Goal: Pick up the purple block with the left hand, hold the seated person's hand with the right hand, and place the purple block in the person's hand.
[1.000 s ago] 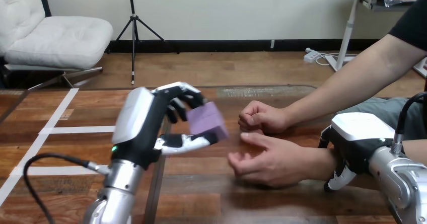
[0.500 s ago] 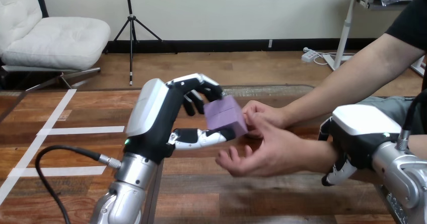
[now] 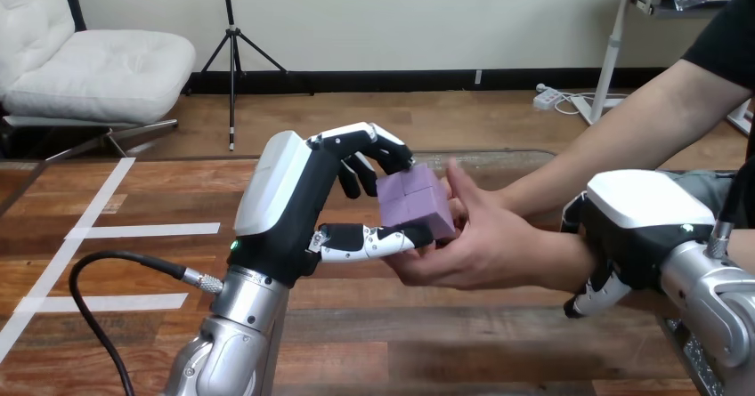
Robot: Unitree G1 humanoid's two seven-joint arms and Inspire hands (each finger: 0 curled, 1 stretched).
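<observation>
Three strips of white tape (image 3: 142,230) cross the brown plank table (image 3: 374,343) at its left side: one slanted, two level. A black cable (image 3: 98,267) loops to the silver forearm of the left hand (image 3: 298,205), which is raised above the table with its white, smooth back shell facing left. Its fingers curl over the top and its thumb presses from below, so it is clamped on the single purple block (image 3: 414,202). The block is matte and box-shaped, close to a cube, so no long axis can be told; faint seams cross its near face. It is tilted, with its lower right corner pointing down toward the person's hand (image 3: 485,249), which cups round its right side, thumb up and fingers beneath, apparently touching that corner. At the right, the right hand (image 3: 628,236) sits over the person's wrist, its jointed fingers curled down round the near side.
</observation>
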